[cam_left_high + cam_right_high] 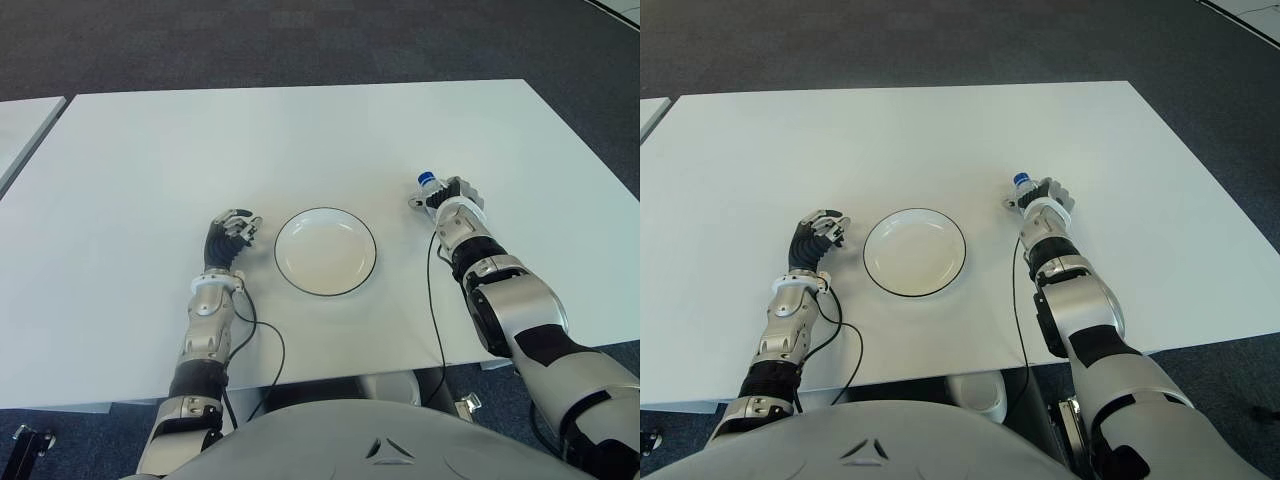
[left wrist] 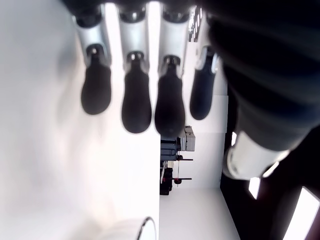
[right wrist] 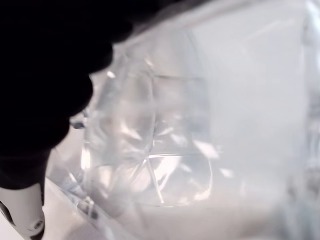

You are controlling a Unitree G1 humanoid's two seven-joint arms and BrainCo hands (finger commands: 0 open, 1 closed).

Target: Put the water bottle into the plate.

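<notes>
A clear water bottle [image 1: 430, 188] with a blue cap stands on the white table [image 1: 300, 140], to the right of the plate. My right hand [image 1: 452, 198] is closing around the bottle; in the right wrist view its clear plastic body [image 3: 165, 140] fills the picture right against the palm. The white plate [image 1: 325, 252] with a dark rim sits at the table's middle front, with nothing on it. My left hand [image 1: 232, 232] shows just left of the plate with curled fingers [image 2: 135, 100] that hold nothing.
The table's front edge [image 1: 330, 385] runs close below the plate. A second white table [image 1: 20, 125] shows at the far left. Dark carpet [image 1: 300, 40] lies beyond the far edge.
</notes>
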